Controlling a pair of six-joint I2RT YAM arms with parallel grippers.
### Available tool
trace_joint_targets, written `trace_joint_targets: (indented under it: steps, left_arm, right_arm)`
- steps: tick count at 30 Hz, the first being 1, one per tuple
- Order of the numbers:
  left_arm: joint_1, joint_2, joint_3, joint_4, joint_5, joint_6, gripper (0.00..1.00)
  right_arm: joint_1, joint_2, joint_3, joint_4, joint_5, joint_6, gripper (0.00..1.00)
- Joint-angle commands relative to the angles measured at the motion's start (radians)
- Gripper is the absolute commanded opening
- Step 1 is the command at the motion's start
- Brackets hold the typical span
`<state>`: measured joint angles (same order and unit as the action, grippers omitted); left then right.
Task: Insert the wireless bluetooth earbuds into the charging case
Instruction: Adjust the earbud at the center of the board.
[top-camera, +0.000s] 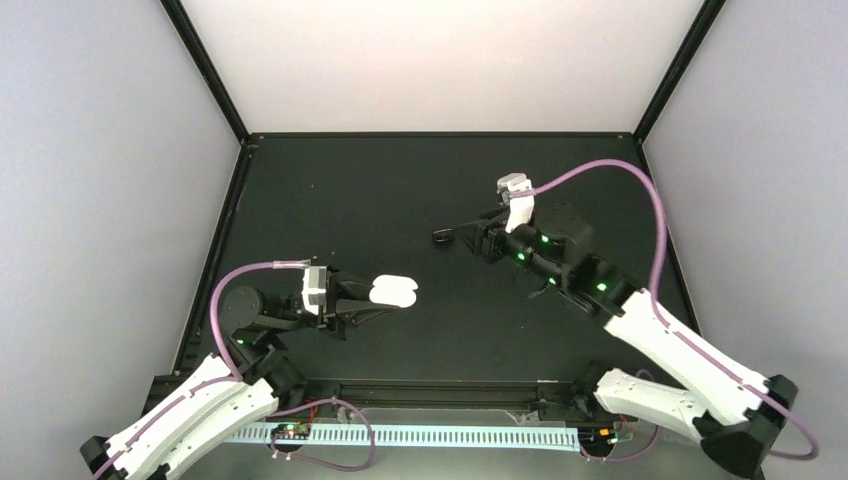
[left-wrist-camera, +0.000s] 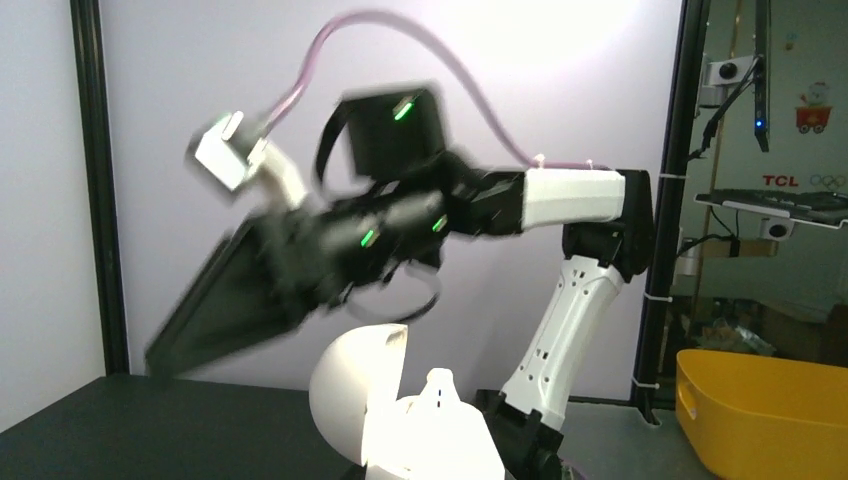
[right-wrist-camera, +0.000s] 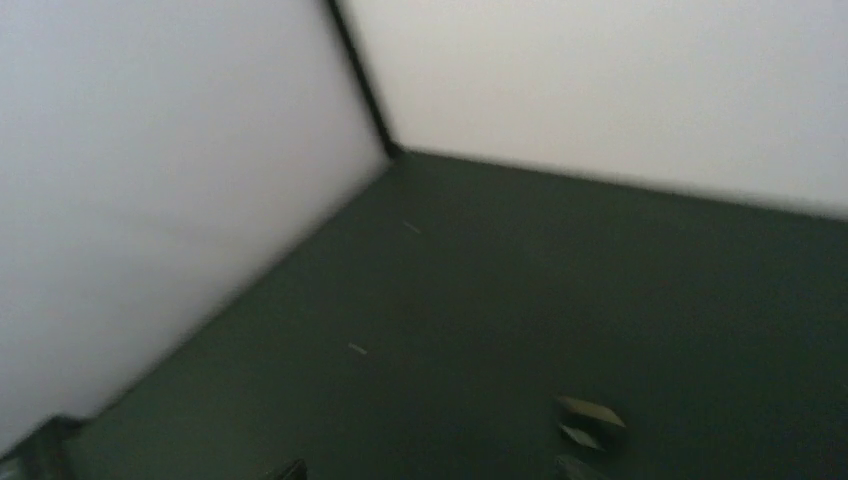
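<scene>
White walls box in a black worktop (top-camera: 380, 190), with both arms reaching out over it. The left hand (top-camera: 368, 294) is pressed together on the white charging case (top-camera: 392, 291), low over the near middle of the surface. From its wrist camera the lid (left-wrist-camera: 358, 385) stands open, and a small white nub (left-wrist-camera: 438, 386) pokes up from the base. It may be a bud already seated, but I can't be sure.

The right hand (top-camera: 468, 236) hangs further back, well apart from the case. I cannot tell whether it is spread or closed, since it is dark against dark and its own camera is blurred. A small dark speck (top-camera: 441, 235) sits just at its tip. It may be a black earbud, but I can't say if it is held or lying there.

To my eye the step is bringing a bud to the case. Done well, the left holds the case level with the lid tipped back. The right comes in from above, lines the bud up with its well, and lets go only once it sits down.
</scene>
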<state>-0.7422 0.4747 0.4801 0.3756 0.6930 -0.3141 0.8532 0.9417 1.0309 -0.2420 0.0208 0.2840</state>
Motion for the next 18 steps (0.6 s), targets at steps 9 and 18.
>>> trace_joint_targets:
  steps: [9, 18]
  left_arm:
    - [-0.006, -0.067, 0.002, -0.172, 0.016, 0.135, 0.02]
    - [-0.006, -0.105, -0.024, -0.167, 0.013, 0.139, 0.02]
  right_arm:
    - [-0.41, 0.398, -0.296, 0.271, -0.022, 0.353, 0.5]
    - [-0.477, 0.705, -0.116, 0.221, -0.006, 0.315, 0.38]
